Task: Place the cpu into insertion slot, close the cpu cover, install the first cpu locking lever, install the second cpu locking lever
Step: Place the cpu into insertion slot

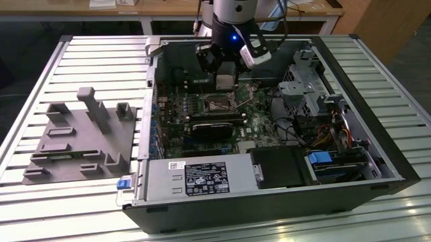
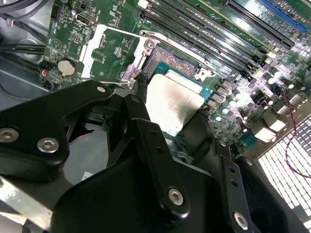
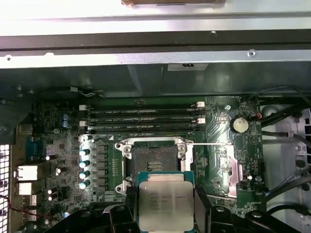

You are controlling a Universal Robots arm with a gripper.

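Gripper [image 1: 225, 84], upper centre of the exterior view, clamps the cpu [image 3: 163, 204] by its edges, just short of the open insertion slot [image 3: 152, 162]; placing step, likely needs square alignment.

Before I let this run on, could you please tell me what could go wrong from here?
The cpu, held in the pincer, is not yet in the insertion slot; lowered askew, it may hit the metal rim. The open cpu cover lies close by, so a finger could catch it.
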